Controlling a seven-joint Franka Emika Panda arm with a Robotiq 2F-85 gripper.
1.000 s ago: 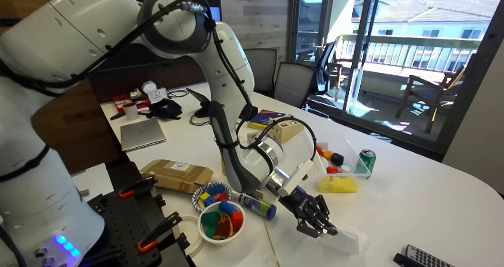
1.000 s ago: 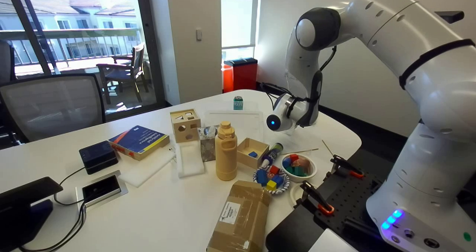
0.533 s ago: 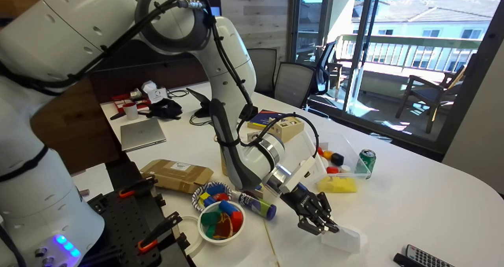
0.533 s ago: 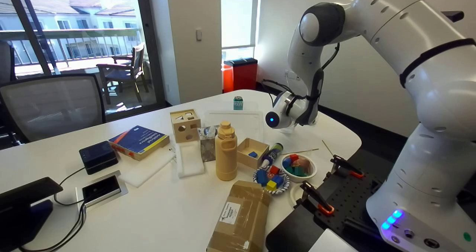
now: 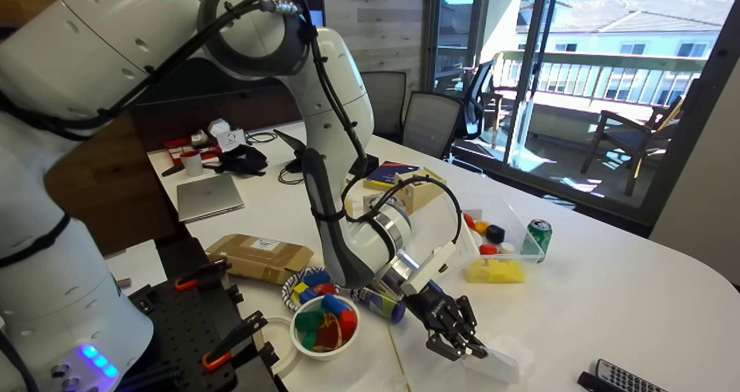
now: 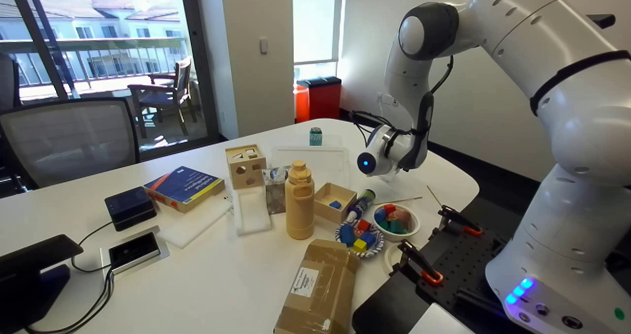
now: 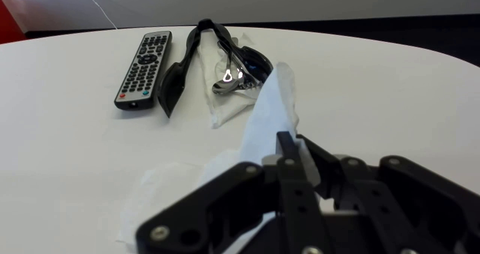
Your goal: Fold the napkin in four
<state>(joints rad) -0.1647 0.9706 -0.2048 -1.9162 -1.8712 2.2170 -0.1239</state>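
Note:
The white napkin (image 7: 268, 115) is pinched between the fingertips of my gripper (image 7: 292, 136), which is shut on it. Beyond the fingers, a pale strip of it rises and points away in the wrist view, and a thin flatter part spreads on the table to the left. In an exterior view the gripper (image 5: 478, 351) points down at the table, with the napkin (image 5: 497, 368) standing out from its tips as a folded flap and a filmy layer behind. The arm's wrist mostly covers the napkin in an exterior view, where the fingers are hidden.
Beyond the napkin lie a remote (image 7: 142, 70), black tongs (image 7: 174, 78) and a spoon (image 7: 225, 85) on a white cloth-like packet (image 7: 225, 109). A bowl of coloured pieces (image 5: 296, 322), a tube (image 5: 378, 304), a yellow packet (image 5: 494, 271) and a can (image 5: 539, 236) stand around the arm.
After a slight shift away, my gripper has come back toward the robot's base, drawing the napkin along. The grip has stayed shut on it; the other objects have not moved.

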